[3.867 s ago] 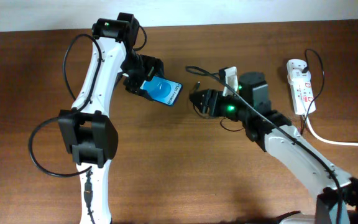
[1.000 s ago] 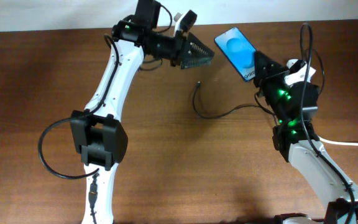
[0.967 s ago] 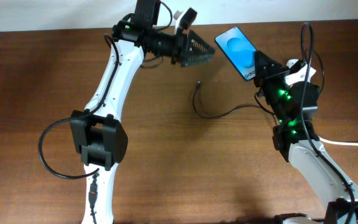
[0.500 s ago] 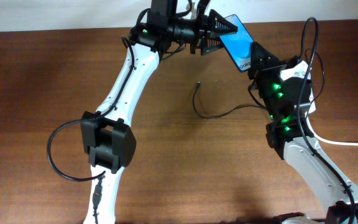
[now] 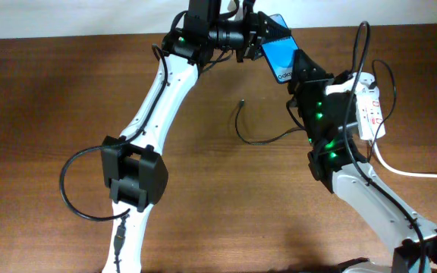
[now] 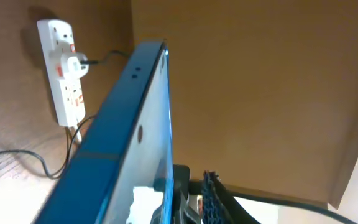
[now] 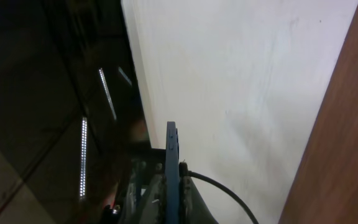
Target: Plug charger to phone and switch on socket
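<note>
The phone (image 5: 280,55), its blue screen facing up, hangs tilted above the table's far edge. My right gripper (image 5: 297,70) is shut on its lower end, and my left gripper (image 5: 262,38) is closing over its upper end. The left wrist view shows the phone (image 6: 123,124) edge-on, filling the space by my left gripper (image 6: 179,200). In the right wrist view the phone (image 7: 171,158) stands as a thin blue edge inside my right gripper (image 7: 173,190). The charger (image 5: 239,125) lies loose on the wood, its plug tip (image 5: 242,101) pointing away. The socket (image 5: 369,106) lies at the right.
A thick white cord (image 5: 412,173) runs from the socket to the right edge. The socket (image 6: 64,68) carries a white adapter with a black lead. A pale wall borders the table's far edge (image 5: 67,19). Both arms meet above the table's far edge.
My left arm has swung right to the phone's upper end and its jaws have narrowed onto it. My right gripper has shifted the phone higher.
</note>
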You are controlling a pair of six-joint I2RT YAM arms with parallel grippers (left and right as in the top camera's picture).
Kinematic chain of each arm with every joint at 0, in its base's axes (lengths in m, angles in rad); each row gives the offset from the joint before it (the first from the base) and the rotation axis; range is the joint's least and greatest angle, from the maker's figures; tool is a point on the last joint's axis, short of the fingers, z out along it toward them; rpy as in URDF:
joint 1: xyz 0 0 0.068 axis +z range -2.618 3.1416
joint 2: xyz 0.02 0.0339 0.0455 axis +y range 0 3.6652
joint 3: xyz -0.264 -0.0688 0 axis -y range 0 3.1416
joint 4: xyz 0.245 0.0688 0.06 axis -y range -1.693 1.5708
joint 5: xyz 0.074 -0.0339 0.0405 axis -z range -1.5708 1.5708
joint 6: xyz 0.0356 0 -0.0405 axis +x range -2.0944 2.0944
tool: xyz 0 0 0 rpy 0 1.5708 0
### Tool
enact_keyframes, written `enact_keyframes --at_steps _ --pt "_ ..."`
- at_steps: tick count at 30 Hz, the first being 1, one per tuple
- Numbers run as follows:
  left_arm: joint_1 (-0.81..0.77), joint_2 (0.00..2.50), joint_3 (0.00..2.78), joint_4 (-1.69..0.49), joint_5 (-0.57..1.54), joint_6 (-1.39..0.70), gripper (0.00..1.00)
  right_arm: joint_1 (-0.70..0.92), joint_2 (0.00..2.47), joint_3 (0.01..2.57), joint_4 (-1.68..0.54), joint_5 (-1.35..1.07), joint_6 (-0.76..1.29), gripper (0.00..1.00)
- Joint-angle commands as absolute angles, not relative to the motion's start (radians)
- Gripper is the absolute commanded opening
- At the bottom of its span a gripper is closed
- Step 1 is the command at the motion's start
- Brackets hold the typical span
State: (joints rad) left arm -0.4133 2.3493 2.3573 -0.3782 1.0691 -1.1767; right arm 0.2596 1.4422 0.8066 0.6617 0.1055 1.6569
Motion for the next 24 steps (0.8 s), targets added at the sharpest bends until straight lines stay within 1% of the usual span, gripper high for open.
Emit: enact_keyframes --at_steps 1,6,10,11,13,14,17,18,19,21,23,24 --pt "-0.441 2.343 2.371 -0.316 1.029 -1.219 0.29 0.334 1.46 0.81 0.629 0.012 1.633 0.04" --pt "-0.441 2.343 2.371 -0.315 1.005 -1.219 0.26 0.353 1.46 0.81 0.635 -0.011 1.632 0.04" --pt "-0.441 2.343 2.371 -0.315 0.987 -1.228 0.24 0.399 1.46 0.81 0.636 -0.014 1.632 0.04" --pt "-0.441 2.343 2.371 -0.315 0.987 -1.227 0.22 0.399 1.46 0.81 0.636 -0.014 1.631 0.04" --pt "-0.441 2.343 2.371 -0.315 0.987 -1.228 0.12 0.399 1.46 0.81 0.636 -0.015 1.632 0.04" --pt "-0.441 2.343 2.371 -0.315 0.986 -1.228 0.09 0.399 1.46 0.81 0.636 -0.016 1.632 0.04" --pt "-0.441 2.343 2.371 -0.315 0.986 -1.228 0.08 0.399 1.46 0.81 0.633 -0.019 1.632 0.04" --pt "-0.441 2.343 2.371 -0.315 0.987 -1.228 0.02 0.399 1.46 0.81 0.632 -0.019 1.632 0.04" --pt "-0.441 2.343 2.371 -0.315 0.987 -1.228 0.0 0.399 1.46 0.81 0.632 -0.019 1.631 0.04" --pt "-0.441 2.343 2.371 -0.315 0.987 -1.227 0.0 0.399 1.46 0.81 0.632 -0.019 1.632 0.04" --pt "-0.44 2.343 2.371 -0.315 0.986 -1.227 0.0 0.399 1.46 0.81 0.632 -0.018 1.631 0.09" --pt "-0.437 2.343 2.371 -0.315 0.987 -1.227 0.0 0.399 1.46 0.81 0.631 -0.016 1.628 0.15"
